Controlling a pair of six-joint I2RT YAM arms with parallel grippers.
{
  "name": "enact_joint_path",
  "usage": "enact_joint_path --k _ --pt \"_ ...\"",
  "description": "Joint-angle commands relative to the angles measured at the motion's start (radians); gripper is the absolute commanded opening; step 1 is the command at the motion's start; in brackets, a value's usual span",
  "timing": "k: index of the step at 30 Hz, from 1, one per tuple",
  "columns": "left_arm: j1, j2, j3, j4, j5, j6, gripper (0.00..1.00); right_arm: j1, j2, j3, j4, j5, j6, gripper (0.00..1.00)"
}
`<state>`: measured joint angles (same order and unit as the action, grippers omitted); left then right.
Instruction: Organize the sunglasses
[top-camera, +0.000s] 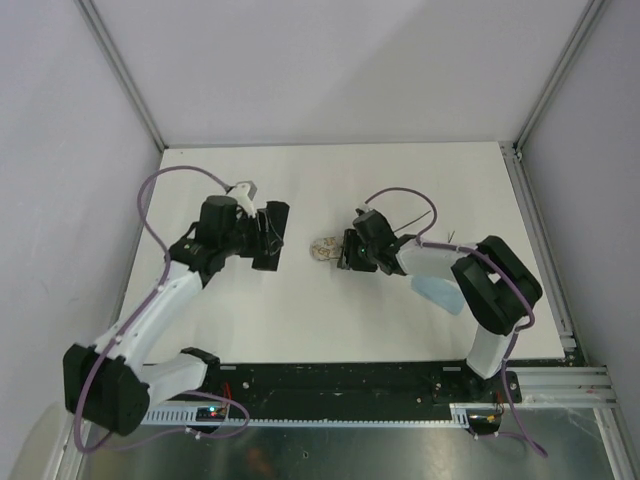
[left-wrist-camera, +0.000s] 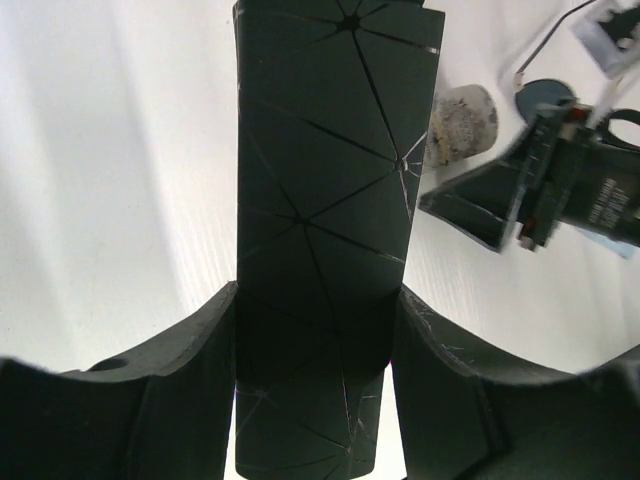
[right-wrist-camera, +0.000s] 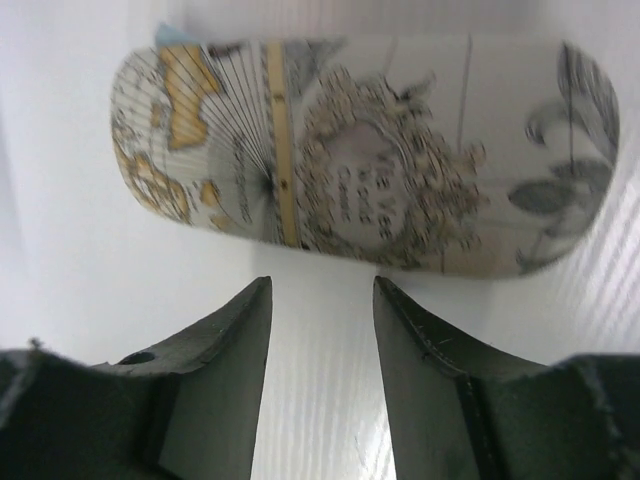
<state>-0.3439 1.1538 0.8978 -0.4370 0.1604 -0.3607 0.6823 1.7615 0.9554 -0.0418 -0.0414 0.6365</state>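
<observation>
My left gripper is shut on the black oblong case, gripping its long sides; in the left wrist view the faceted case fills the gap of the gripper. My right gripper is open and empty, its tips just short of the beige patterned oval case, which lies on the table. The thin wire-frame sunglasses show only in part: a round dark lens behind the right gripper and thin wires. The chunky black pair is out of view.
A light blue flat thing lies under the right arm. The white table is walled at the back and on both sides. The beige case lies between the two grippers, close to both.
</observation>
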Motion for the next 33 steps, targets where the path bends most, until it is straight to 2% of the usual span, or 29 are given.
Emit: enact_joint_path --k 1,11,21,26,33 --pt "0.005 -0.125 -0.038 0.055 0.014 -0.028 0.35 -0.007 0.075 0.097 -0.032 0.066 -0.001 0.51" --pt "0.045 -0.156 -0.045 0.053 0.059 0.010 0.35 -0.030 0.221 0.287 -0.112 0.122 -0.006 0.52" --pt "0.096 -0.105 -0.049 0.054 0.163 0.054 0.36 -0.040 0.329 0.467 -0.191 0.124 -0.026 0.52" --pt "0.087 -0.058 -0.097 0.065 0.210 0.027 0.36 -0.026 0.256 0.474 -0.236 0.101 -0.046 0.62" --pt "-0.049 -0.021 -0.204 0.206 0.170 -0.103 0.40 -0.019 0.012 0.331 -0.265 0.096 -0.071 0.65"
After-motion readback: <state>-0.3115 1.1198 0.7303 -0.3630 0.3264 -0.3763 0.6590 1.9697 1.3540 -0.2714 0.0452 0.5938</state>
